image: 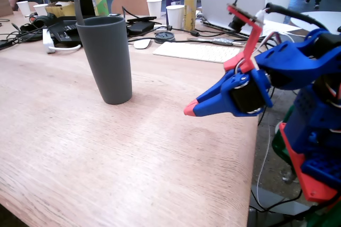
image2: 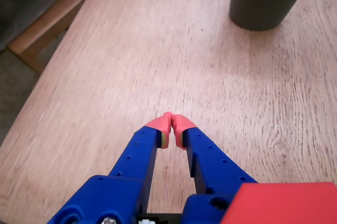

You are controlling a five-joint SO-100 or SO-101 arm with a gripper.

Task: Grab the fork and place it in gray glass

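- Fork first: I can't find the silver fork on the bare wood in either view. A thin dark-grey stick [image: 79,11] shows at the far rim of the tall matte dark-grey tumbler [image: 109,59]; it might be the handle, but I cannot tell.
- My blue claw with red tips [image2: 171,121] has its tips pressed together on nothing, hanging clear above the table.
- The tumbler stands upright ahead of the claw, to its right in the wrist view, well apart.
- Risk, as I judge it: sweeping toward the tumbler could tip it, since its base is narrow.
- Pale wooden tabletop [image2: 105,66], open around the claw; beyond it a white keyboard [image: 197,51], paper cups, cans and cables.
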